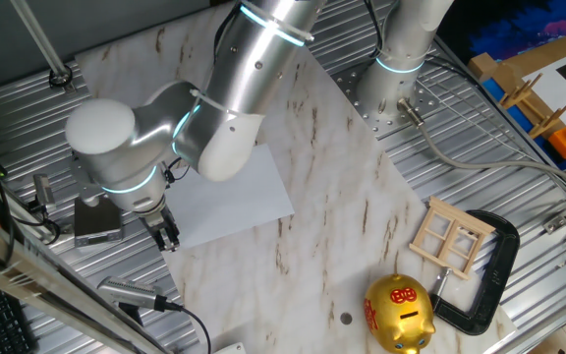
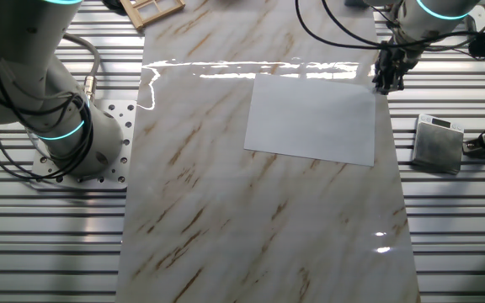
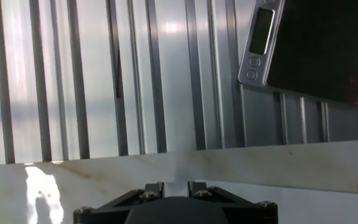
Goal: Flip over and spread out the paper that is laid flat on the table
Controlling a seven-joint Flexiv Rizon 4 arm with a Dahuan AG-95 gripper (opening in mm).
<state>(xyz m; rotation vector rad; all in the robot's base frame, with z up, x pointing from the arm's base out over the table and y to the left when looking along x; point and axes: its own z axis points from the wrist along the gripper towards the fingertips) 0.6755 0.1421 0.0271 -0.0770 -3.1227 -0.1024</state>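
The paper point(image 1: 229, 197) is a plain white sheet lying flat near one side edge of the marble table point(image 1: 342, 187). It also shows in the other fixed view point(image 2: 314, 118) on the table point(image 2: 226, 210). My gripper point(image 1: 168, 237) points down at the paper's corner by the table edge, also seen in the other fixed view point(image 2: 386, 77). In the hand view the gripper point(image 3: 176, 186) has its jaws nearly together with a white strip between them. The paper point(image 3: 291, 202) runs off to the right over the table point(image 3: 73, 180). The fingertips are hidden.
A small grey box point(image 1: 96, 221) sits on the ribbed metal just beside the gripper, also in the other fixed view point(image 2: 439, 143) and the hand view point(image 3: 263, 37). A wooden frame point(image 1: 450, 236), a gold piggy bank point(image 1: 398, 313) and a black clamp point(image 1: 489, 275) stand at the table's other end. The arm's base point(image 2: 66, 135) is alongside.
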